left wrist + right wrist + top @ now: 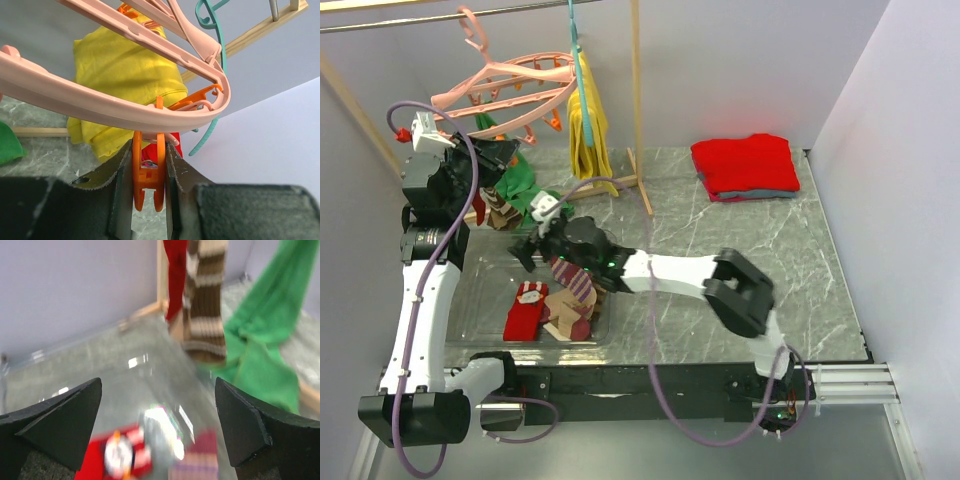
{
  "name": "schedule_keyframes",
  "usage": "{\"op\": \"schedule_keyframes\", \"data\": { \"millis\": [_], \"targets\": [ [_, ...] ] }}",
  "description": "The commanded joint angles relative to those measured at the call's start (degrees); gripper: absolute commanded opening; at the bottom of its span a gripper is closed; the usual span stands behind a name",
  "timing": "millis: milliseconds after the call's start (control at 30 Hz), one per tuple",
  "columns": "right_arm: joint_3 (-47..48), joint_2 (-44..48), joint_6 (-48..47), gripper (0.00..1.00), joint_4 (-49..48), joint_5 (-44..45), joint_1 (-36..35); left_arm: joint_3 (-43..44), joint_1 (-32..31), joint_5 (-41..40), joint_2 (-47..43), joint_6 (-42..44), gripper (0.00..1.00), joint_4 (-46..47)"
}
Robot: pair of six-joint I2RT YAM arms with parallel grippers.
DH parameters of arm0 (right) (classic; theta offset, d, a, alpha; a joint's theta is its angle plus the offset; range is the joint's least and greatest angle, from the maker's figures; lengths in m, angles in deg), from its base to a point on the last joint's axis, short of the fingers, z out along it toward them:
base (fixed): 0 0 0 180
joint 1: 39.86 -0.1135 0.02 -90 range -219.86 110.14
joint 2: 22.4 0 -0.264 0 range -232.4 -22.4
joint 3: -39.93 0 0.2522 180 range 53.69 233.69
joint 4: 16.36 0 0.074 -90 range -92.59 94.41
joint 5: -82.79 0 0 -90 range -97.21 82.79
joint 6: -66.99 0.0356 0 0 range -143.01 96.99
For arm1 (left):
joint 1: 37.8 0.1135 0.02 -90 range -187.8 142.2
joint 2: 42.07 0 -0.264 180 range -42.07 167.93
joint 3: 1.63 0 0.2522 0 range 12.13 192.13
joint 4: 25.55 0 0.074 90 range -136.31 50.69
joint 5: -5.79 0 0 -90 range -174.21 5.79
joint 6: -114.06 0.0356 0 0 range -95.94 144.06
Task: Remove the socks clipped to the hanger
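Grey marbled table [740, 240] between pale walls, pink ring hanger [510, 85] hanging far left, left gripper [149, 165] pinching its orange clip [148, 186], striped sock [500, 212] dangling below, right gripper [157, 425] jaws spread wide over loose socks [545, 310] in clear tray [470, 292] near left, folded red cloth [745, 165] far right.

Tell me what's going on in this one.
The left gripper is shut on an orange plastic clip of the round pink plastic ring hanger. The right gripper hangs open over a clear plastic tray, where a red patterned sock and beige socks with maroon stripes lie. A brown-striped sock and a red sock hang nearby, not yet taken down.
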Motion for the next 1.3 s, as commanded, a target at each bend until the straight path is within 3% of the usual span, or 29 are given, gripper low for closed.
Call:
{"op": "schedule_keyframes", "data": {
  "millis": [0, 133, 367, 533, 567, 733, 767, 867, 1000, 1267],
  "targets": [
    [12.88, -9.62, -2.41, 1.00, -10.63, 0.61, 0.22, 3.47, -0.06, 1.37, -1.54, -2.27, 0.01, 3.10],
    [19.51, -17.44, -3.90, 0.97, -13.68, -0.27, 0.22, 3.65, -0.06, 1.38, -1.54, -2.36, 0.01, 2.57],
    [29.71, -26.60, -3.37, 0.68, -15.19, 1.66, 1.37, 3.56, -0.06, 1.73, -0.57, -2.97, 0.01, 2.83],
    [36.29, -30.98, -3.90, 0.57, -13.80, 2.89, 1.80, 3.91, 0.03, 1.55, -0.31, -2.80, 0.01, 2.57],
    [37.61, -31.69, -3.99, 0.49, -13.09, 3.41, 1.89, 4.09, 0.03, 1.38, -0.31, -2.63, 0.01, 2.48],
    [43.24, -33.72, -4.43, 0.28, -10.37, 4.74, 2.07, 3.65, -0.06, 1.38, -0.66, -2.54, 0.01, 2.48],
    [43.51, -33.63, -4.60, 0.17, -9.93, 4.74, 2.07, 3.39, -0.06, 1.38, -0.75, -2.62, 0.01, 2.65],
    [40.89, -30.48, -4.52, 0.00, -8.87, 4.39, 1.89, 3.12, -0.06, 1.64, -0.75, -2.10, 0.02, 2.75],
    [25.63, -21.44, -2.59, 0.00, -13.61, 3.42, 1.37, 2.94, 0.03, 0.76, -0.05, -0.69, 0.07, 2.92],
    [8.98, -4.99, -0.57, 0.00, -10.81, 0.70, -0.30, 3.82, -0.06, 3.74, 3.82, -0.43, 0.28, 3.36]
  ]
}}
